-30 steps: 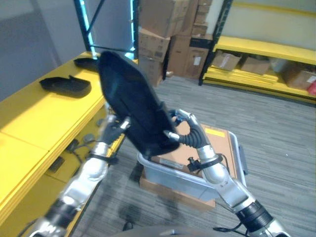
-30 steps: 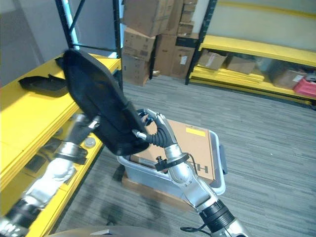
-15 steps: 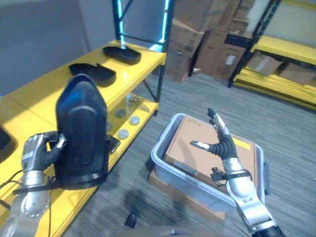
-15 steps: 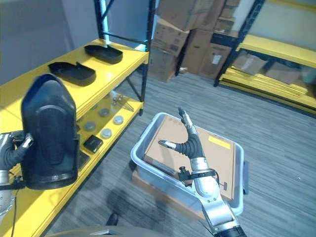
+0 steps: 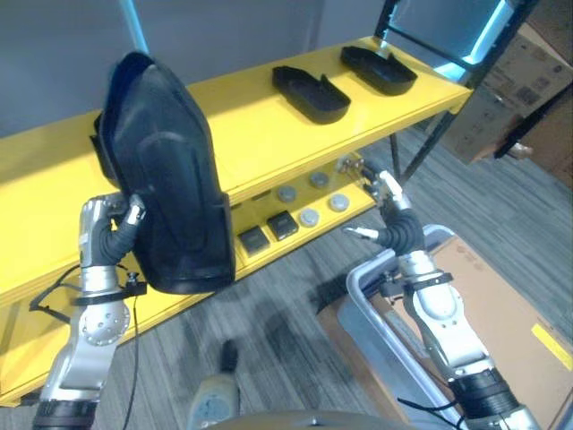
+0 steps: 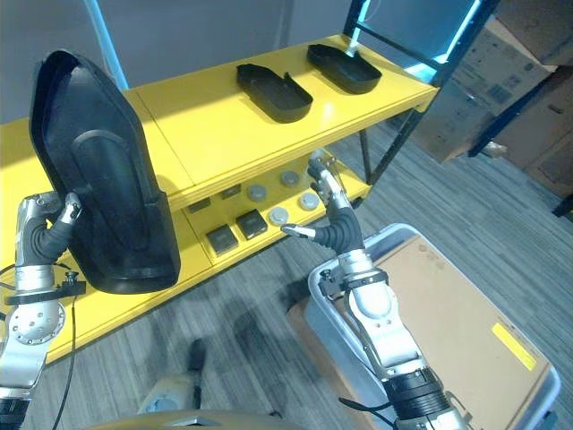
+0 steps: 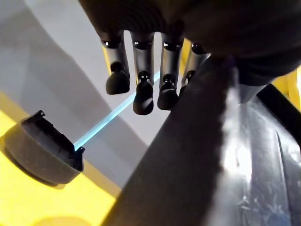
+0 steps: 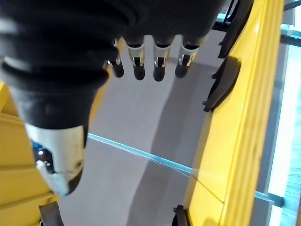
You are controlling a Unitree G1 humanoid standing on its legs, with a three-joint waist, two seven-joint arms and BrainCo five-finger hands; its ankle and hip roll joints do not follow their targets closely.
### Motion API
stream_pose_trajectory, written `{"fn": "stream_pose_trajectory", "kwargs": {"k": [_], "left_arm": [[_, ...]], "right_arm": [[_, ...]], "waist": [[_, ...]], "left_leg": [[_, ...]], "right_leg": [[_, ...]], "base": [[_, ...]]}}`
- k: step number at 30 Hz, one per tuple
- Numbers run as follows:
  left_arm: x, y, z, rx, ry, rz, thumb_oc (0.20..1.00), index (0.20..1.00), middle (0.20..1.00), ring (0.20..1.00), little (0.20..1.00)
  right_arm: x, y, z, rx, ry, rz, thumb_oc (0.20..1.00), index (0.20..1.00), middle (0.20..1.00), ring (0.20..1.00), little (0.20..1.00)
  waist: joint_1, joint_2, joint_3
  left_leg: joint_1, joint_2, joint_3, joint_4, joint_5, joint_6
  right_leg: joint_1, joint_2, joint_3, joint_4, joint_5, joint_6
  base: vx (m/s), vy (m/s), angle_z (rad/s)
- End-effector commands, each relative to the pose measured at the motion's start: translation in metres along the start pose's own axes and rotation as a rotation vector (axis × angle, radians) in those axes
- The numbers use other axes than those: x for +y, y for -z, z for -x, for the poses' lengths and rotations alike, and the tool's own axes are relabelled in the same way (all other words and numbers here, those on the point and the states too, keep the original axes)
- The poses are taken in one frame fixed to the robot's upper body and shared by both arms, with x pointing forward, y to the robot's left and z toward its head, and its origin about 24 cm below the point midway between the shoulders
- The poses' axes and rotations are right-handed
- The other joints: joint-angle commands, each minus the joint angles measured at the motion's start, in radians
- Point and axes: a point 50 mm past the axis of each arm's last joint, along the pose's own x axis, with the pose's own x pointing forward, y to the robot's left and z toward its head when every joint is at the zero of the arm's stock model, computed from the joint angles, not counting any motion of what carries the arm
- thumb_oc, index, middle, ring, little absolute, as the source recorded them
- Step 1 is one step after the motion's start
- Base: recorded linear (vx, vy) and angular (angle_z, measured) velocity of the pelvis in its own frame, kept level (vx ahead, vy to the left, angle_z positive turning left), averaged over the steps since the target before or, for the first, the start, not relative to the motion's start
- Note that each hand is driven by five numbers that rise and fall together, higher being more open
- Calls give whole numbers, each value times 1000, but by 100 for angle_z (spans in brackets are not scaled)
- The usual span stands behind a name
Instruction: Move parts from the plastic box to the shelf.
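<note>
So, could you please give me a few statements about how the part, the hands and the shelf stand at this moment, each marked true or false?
1. The left hand grips the large black part. True.
2. The right hand also holds that part. False: it is open, apart from the part, above the grey plastic box.
3. Two smaller black parts lie on the top level of the yellow shelf. True.
4. The large black part lies flat in the plastic box. False: it stands upright in front of the shelf.
</note>
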Motion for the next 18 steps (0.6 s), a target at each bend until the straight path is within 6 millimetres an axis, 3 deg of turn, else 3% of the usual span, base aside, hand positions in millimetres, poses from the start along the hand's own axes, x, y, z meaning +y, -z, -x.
{"fn": "stream_pose_trajectory", "kwargs": {"k": [1,8,9,10,13,14,15,17,18], "left_arm": [[21,-20,-14,-124,-88,97,200,200,200,200,200],[16,-37,-24,-220,-51,123,200,200,200,200,200],[12,-44,-30,-254,-50,166,200,200,200,200,200],[8,-48,-33,-276,-44,189,200,200,200,200,200],[0,-64,-42,-351,-8,233,200,200,200,200,200],[-7,-74,-48,-406,16,235,200,200,200,200,200],[-7,-74,-48,-406,16,235,200,200,200,200,200],[-14,-81,-50,-444,44,256,200,200,200,200,200],[-16,-83,-50,-445,57,274,200,200,200,200,200]], "right_arm": [[2,-8,2,-60,11,-36,1000,1000,1000,1000,1000],[25,-4,-14,-76,-50,-105,1000,1000,1000,1000,1000],[29,-5,-18,-90,-56,-105,1000,1000,1000,1000,1000],[30,-6,-19,-96,-56,-108,1000,1000,1000,1000,1000],[31,-10,-21,-114,-46,-105,1000,1000,1000,1000,1000],[35,-9,-23,-119,-44,-119,1000,1000,1000,1000,1000],[35,-9,-23,-119,-44,-119,1000,1000,1000,1000,1000],[35,-8,-22,-115,-44,-124,1000,1000,1000,1000,1000],[34,-9,-22,-121,-47,-128,1000,1000,1000,1000,1000]], "waist": [[-20,25,-67],[-9,5,-66],[-7,2,-64],[-8,5,-63],[-45,28,-27],[-72,55,2],[-72,55,2],[-116,71,0],[-127,71,0]], "left_leg": [[66,0,-138,-53,-74,-35],[53,-50,-133,17,-137,6],[40,-79,-134,56,-166,28],[41,-99,-141,63,-179,45],[73,-169,-179,65,-204,109],[86,-170,-191,53,-181,126],[86,-170,-191,53,-181,126],[118,-171,-231,20,-162,118],[132,-182,-250,1,-161,117]], "right_leg": [[-60,5,110,31,-64,-4],[-42,-64,116,46,-48,24],[-46,-103,115,87,-34,41],[-57,-132,116,137,-17,48],[-152,-244,192,392,133,61],[-235,-207,265,440,105,23],[-235,-207,265,440,105,23],[-293,-48,413,359,-14,-10],[-306,12,488,307,-20,6]], "base": [[85,96,32],[107,210,32],[133,301,11],[190,468,13],[80,423,24],[-41,283,36],[20,178,62],[187,51,66],[154,35,34]]}}
